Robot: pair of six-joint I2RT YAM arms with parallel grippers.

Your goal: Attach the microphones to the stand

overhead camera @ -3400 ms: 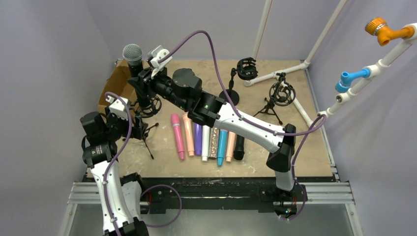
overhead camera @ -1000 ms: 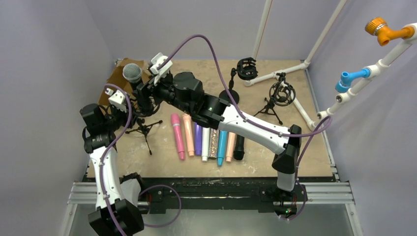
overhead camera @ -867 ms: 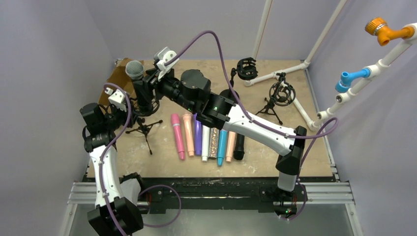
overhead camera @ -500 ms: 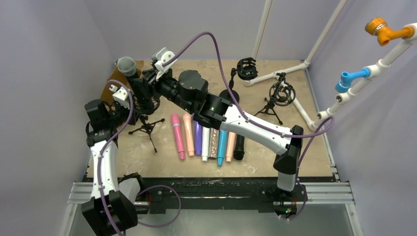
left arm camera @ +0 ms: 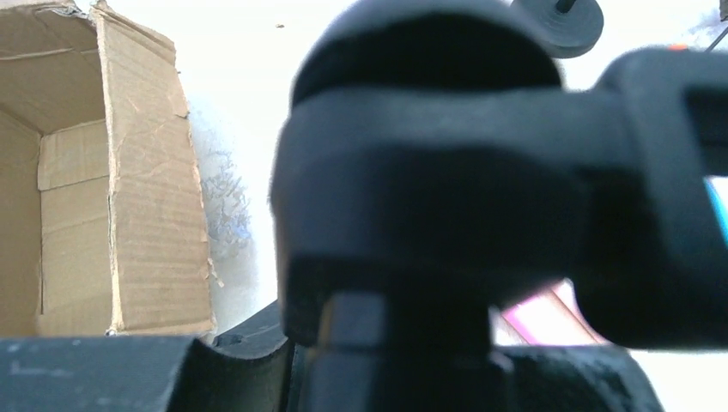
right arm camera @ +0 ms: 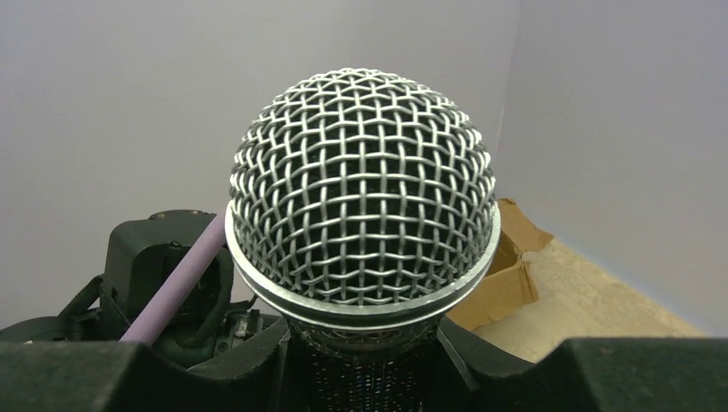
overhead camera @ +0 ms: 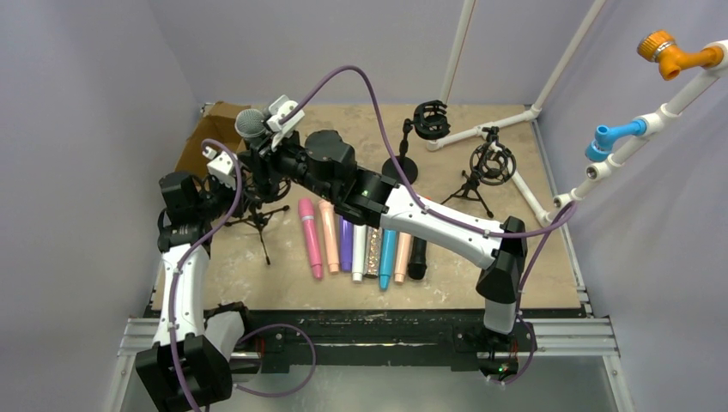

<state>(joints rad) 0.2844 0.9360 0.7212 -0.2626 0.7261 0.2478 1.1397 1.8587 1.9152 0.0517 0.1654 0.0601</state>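
Note:
A black microphone with a silver mesh head point(overhead camera: 250, 124) point(right arm camera: 365, 189) stands upright at the back left, over a black tripod stand point(overhead camera: 255, 216). My right gripper point(overhead camera: 256, 160) point(right arm camera: 365, 365) is shut on its black body just under the head. My left gripper point(overhead camera: 228, 178) point(left arm camera: 391, 369) is shut on the stand, whose dark blurred mount point(left arm camera: 429, 172) fills the left wrist view. Several microphones lie in a row on the table: pink point(overhead camera: 309, 238), peach point(overhead camera: 329, 225), purple point(overhead camera: 346, 245), white point(overhead camera: 359, 255), glitter point(overhead camera: 373, 253), teal point(overhead camera: 388, 257), another peach point(overhead camera: 403, 257), black point(overhead camera: 418, 257).
An open cardboard box point(overhead camera: 199, 142) point(left arm camera: 112, 197) sits at the back left corner. A round-base stand with a shock mount point(overhead camera: 431, 120) and a small tripod with a mount point(overhead camera: 491, 163) stand at the back right. White pipes point(overhead camera: 481, 130) run along the back and right side.
The microphone head has shifted slightly to the right and stands more upright. My left gripper has shifted toward the back. The right arm moved with the microphone.

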